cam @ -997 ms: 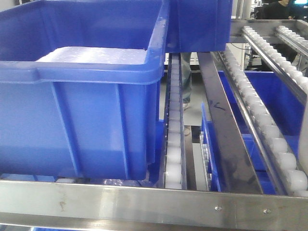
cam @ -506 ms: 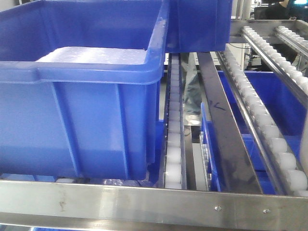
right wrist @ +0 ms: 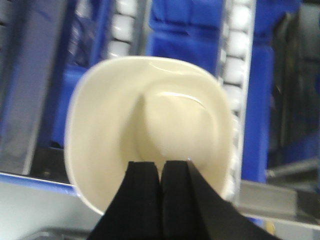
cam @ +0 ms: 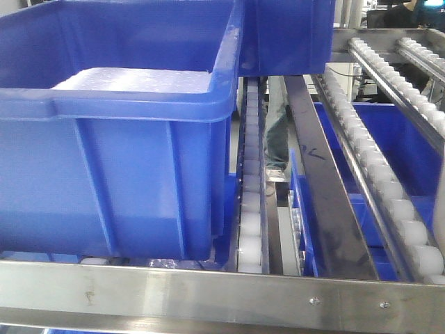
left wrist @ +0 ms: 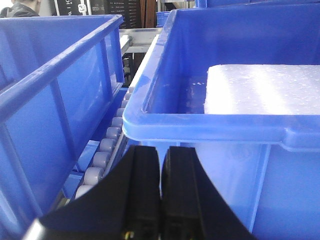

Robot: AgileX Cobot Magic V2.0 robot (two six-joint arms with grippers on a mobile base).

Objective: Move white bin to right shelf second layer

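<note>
In the right wrist view the right gripper (right wrist: 161, 172) rises from the bottom centre, its two fingers clenched on the near rim of the white bin (right wrist: 150, 130), which fills the middle of the frame, open side toward the camera, empty. Behind it, blurred, run white roller rails (right wrist: 235, 55) and blue crates, so the bin appears to hang in the air in front of the shelving, not yet set down.

In the left wrist view the left gripper (left wrist: 161, 200) sits at the bottom centre, pinched shut on nothing, just below the rim of a blue crate (left wrist: 235, 125) that holds one white foam slab (left wrist: 265, 87). A second blue crate (left wrist: 55, 100) stands at the left, a roller track between them.

What has changed in the front view is small: over the last second only the legs of a person (cam: 274, 132) beyond the rack, upper centre, have shifted; the steel front rail (cam: 208, 289), the crates and the rollers have stayed put, and no arm shows in this view, only the bin's edge at the far right. The carry is probably under way, with placement still ahead.

Counted: one white bin; two grippers; in the front view, two blue crates on the top level, one with the slab, and at least two more below at right; three roller rails.
</note>
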